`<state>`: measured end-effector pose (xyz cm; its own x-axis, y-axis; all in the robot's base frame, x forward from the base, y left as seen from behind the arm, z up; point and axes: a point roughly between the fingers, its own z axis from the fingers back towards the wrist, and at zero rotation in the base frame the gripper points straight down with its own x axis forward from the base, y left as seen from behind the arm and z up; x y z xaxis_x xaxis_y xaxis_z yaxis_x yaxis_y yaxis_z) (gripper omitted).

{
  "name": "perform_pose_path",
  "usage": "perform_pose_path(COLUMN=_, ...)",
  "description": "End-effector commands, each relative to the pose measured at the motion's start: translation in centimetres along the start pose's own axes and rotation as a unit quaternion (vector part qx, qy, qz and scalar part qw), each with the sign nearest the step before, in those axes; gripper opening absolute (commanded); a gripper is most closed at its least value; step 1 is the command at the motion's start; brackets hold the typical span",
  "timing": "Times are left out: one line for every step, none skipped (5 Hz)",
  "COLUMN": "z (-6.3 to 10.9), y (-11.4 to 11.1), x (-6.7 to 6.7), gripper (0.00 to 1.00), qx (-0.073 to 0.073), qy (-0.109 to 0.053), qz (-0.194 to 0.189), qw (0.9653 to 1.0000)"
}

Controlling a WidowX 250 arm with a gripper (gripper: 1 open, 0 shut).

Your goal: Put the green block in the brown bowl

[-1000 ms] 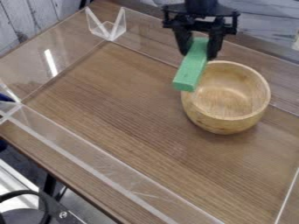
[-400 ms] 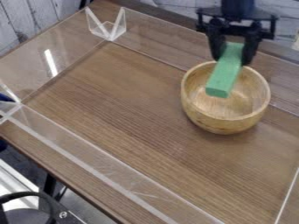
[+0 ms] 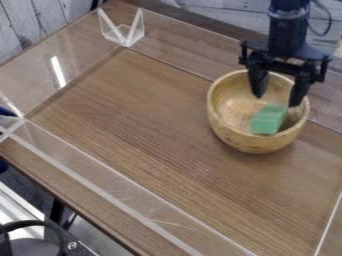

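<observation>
Lying inside brown bowl [image 3: 254, 128], green block [image 3: 271, 121] just below wide-spread, empty gripper [image 3: 283, 88].

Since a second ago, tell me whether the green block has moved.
Yes. The green block went right and down, from beside the brown bowl's left rim to inside it.

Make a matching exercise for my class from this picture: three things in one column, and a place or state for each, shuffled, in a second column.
Things:
1. green block
2. brown bowl
3. end effector

Places or states:
A. open, pointing down above the bowl
B. lying inside the bowl
C. standing on the wooden table, near its right side

Pairs: 1-B, 2-C, 3-A
</observation>
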<state>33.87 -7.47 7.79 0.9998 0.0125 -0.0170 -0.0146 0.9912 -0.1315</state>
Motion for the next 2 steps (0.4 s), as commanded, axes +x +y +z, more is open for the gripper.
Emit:
perform_pose_path(z=1.08, y=-0.37, x=1.02, gripper=0.00, qx=0.010, qy=-0.021, qz=-0.007, qw=0.9997)
perform_pose_path(z=0.54, y=-0.34, x=1.60, gripper=0.00, qx=0.020, qy=-0.015, qz=-0.006, qw=0.9997)
